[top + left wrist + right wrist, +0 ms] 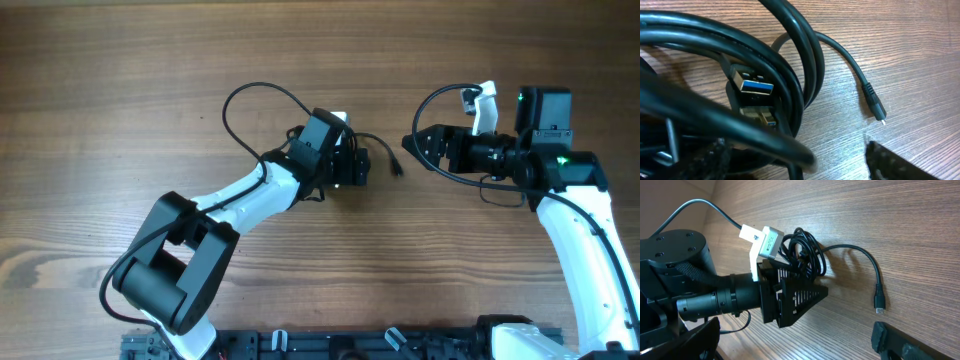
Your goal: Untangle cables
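The cables (372,138) are a small black bundle at the table's middle, with one loose tail ending in a small plug (397,168). My left gripper (356,166) is right at the bundle and open. In the left wrist view the coiled cords (790,55) fill the left half of the frame, with a blue USB plug (752,83) and the small plug (876,104); part of the coil lies between my left fingers (795,167). My right gripper (418,146) is open and empty, just right of the tail. The right wrist view shows the bundle (807,255), the tail plug (879,301), the left gripper (800,297) and my right fingers (782,347).
A thin black wire (245,95) loops from the left arm's white wrist camera (765,240) across the wood table (120,120). The right arm's own wires (445,95) arc above its wrist. The arm bases stand at the front edge.
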Controlling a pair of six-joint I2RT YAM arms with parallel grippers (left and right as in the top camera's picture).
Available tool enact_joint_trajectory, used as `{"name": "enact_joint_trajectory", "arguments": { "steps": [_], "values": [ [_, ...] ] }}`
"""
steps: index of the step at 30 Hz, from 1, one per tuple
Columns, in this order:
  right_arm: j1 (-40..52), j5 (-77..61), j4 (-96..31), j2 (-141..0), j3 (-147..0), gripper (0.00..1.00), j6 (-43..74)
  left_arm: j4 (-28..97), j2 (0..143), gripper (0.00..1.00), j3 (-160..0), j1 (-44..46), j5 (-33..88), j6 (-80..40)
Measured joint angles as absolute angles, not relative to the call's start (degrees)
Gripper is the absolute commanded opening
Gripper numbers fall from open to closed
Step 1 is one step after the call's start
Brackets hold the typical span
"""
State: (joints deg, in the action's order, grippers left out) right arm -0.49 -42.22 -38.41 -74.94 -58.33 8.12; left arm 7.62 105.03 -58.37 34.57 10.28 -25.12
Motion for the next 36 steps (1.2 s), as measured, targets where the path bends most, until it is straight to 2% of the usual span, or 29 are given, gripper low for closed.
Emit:
{"name": "enact_joint_trajectory", "arguments": {
  "steps": [3,10,16,20,23,26,28,36],
  "values": [
    [-0.49,-42.22,-38.57,-74.94,-58.33,1.0,8.12,7.64,105.03,0.77,-58.37,34.57,10.28,-25.1],
    [-0.49,-42.22,-38.57,-74.94,-58.33,1.0,8.12,8.01,105.03,0.75,-58.37,34.54,10.28,-24.88],
    [-0.49,-42.22,-39.05,-74.94,-58.33,1.0,8.12,9.19,105.03,0.57,-58.37,34.54,11.25,-24.67],
    [-0.49,-42.22,-39.62,-74.94,-58.33,0.99,8.12,9.89,105.06,0.49,-58.37,34.54,12.51,-24.67],
    [-0.49,-42.22,-39.62,-74.94,-58.33,1.0,8.12,9.87,105.06,0.36,-58.37,34.54,12.75,-24.69],
    [-0.49,-42.15,-39.38,-74.94,-58.33,1.0,8.12,9.8,105.06,0.14,-58.37,34.54,13.17,-24.32],
    [-0.49,-41.87,-39.38,-74.94,-58.33,1.0,8.12,9.37,105.06,0.04,-58.39,34.52,13.32,-24.56],
    [-0.49,-41.5,-39.38,-74.94,-58.33,1.0,8.19,10.22,104.22,0.04,-58.52,32.93,13.82,-24.32]
  ]
}}
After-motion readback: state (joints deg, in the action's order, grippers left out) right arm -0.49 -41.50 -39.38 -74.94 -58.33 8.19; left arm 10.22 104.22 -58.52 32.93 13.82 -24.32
